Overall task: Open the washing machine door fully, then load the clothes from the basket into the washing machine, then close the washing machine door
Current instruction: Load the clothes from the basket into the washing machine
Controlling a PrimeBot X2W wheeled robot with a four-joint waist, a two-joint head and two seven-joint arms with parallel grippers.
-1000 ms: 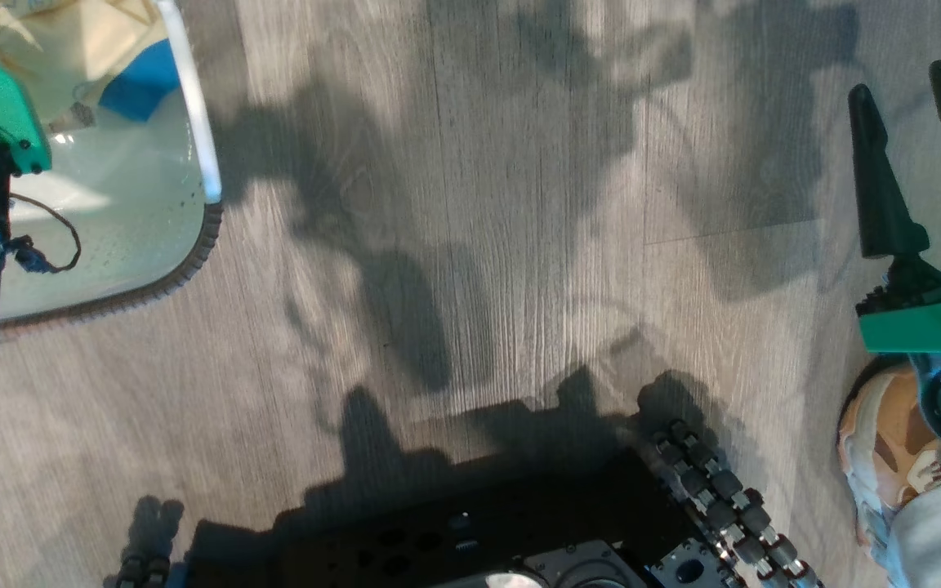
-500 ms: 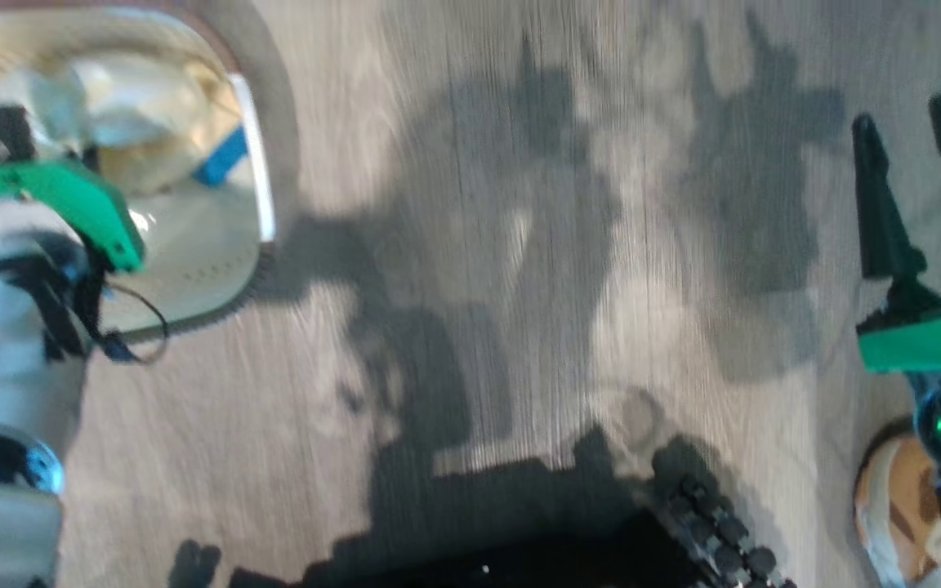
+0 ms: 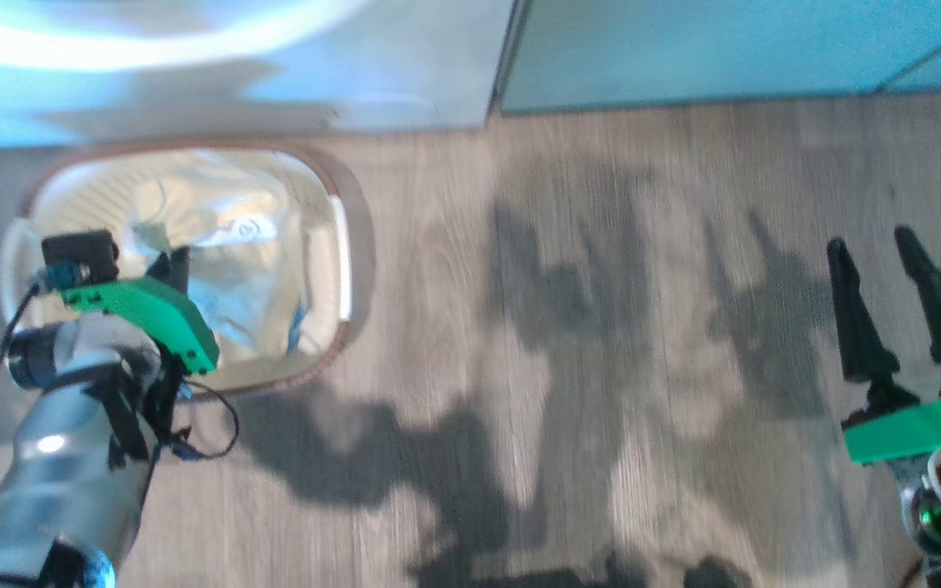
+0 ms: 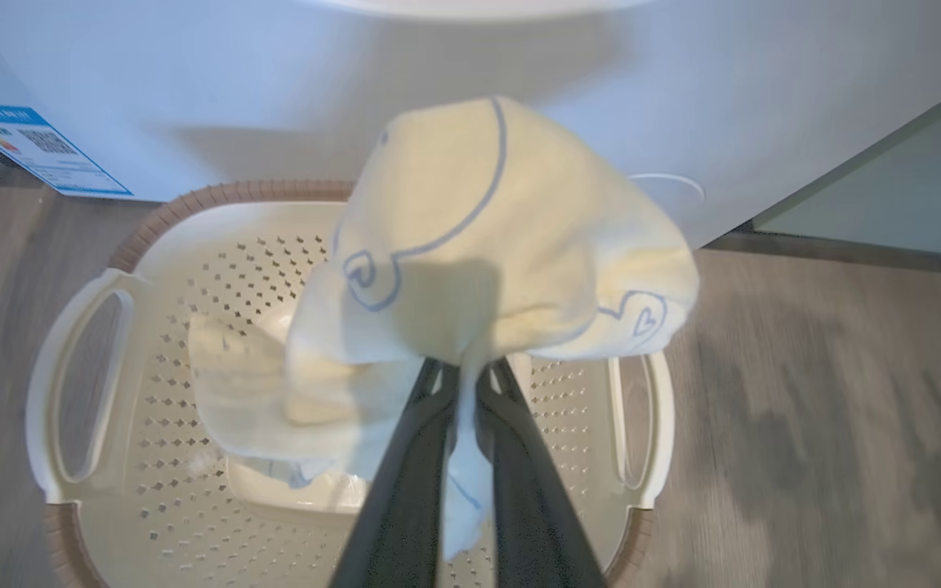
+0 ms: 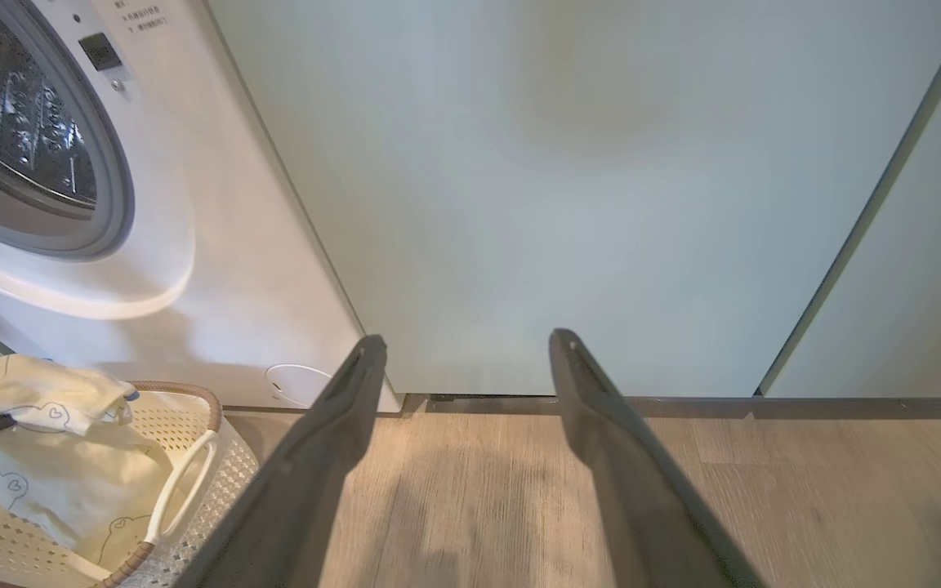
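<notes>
Grey wood-look flooring (image 3: 601, 327) runs up to the white washing machine (image 5: 217, 269) and the pale green cabinet panel (image 5: 601, 163) beside it. From the head view everything is smeared with blur, and the washer front is no more than a pale band along the top edge.

The basket (image 3: 338, 245) stands on the floor just in front of the washer, below its blue label sticker (image 4: 37, 147). The left gripper (image 4: 464, 371) hangs over it, its two dark fingers pressed together on a cream-yellow garment (image 4: 479, 220) with blue-outlined heart prints. The cloth balloons above the fingertips and hides much of the basket's inside. Under it more pale cloth (image 4: 274, 392) lies in the basket, but I cannot tell whether that is a separate piece or a fold of the same one.

Off to the side, well apart from the basket, the right gripper (image 3: 869, 237) hovers over bare floor with its fingers spread wide and nothing between them. Its wrist view catches the steel drum (image 5: 21, 122) and grey gasket ring (image 5: 111, 204), cut off at the left edge.
</notes>
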